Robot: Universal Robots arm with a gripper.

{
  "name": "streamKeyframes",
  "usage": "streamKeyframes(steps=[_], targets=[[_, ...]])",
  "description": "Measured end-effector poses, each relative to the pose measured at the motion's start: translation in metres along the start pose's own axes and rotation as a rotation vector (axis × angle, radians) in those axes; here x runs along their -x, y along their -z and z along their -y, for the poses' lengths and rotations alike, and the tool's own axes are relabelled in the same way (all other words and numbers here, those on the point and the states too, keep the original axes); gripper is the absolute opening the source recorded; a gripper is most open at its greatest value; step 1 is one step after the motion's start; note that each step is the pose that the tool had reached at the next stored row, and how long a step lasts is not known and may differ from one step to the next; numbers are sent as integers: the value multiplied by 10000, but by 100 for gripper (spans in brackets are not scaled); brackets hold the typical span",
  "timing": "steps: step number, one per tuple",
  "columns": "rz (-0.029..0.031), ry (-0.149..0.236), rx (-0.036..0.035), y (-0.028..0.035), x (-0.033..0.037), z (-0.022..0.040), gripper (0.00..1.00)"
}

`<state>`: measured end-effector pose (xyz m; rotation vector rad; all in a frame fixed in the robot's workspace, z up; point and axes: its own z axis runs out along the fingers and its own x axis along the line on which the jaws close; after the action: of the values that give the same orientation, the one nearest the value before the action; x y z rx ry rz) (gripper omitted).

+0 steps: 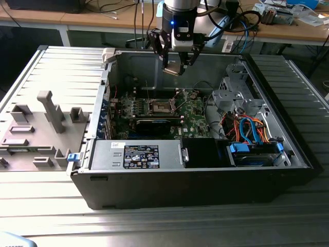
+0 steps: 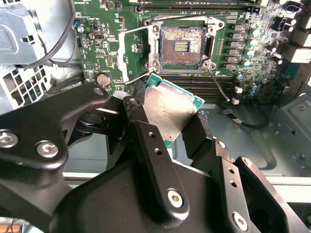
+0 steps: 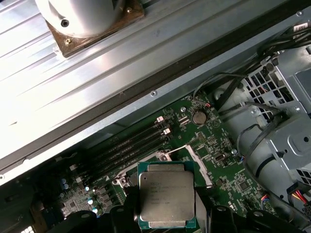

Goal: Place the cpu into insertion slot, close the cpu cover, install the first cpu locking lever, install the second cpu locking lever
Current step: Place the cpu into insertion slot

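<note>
As gripper (image 1: 176, 66) holds cpu (image 3: 166, 195) above, insertion slot (image 2: 181, 46) lies uncovered

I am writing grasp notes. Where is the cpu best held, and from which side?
By two opposite edges, from the metal-top side, as the end effector seems to hold it now. The cpu is thin and flat, and its underside should stay free for the slot.

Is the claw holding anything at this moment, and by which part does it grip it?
Yes: the claw holds the cpu, clamped by two opposite edges with its metal top uncovered, raised clear of the insertion slot.
</note>
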<state>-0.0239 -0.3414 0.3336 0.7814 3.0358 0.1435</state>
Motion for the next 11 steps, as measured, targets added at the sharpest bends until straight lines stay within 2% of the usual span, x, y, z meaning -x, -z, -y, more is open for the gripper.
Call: streamKeyframes(steps=[11], targets=[[6,-75,1,0,0,0,55]])
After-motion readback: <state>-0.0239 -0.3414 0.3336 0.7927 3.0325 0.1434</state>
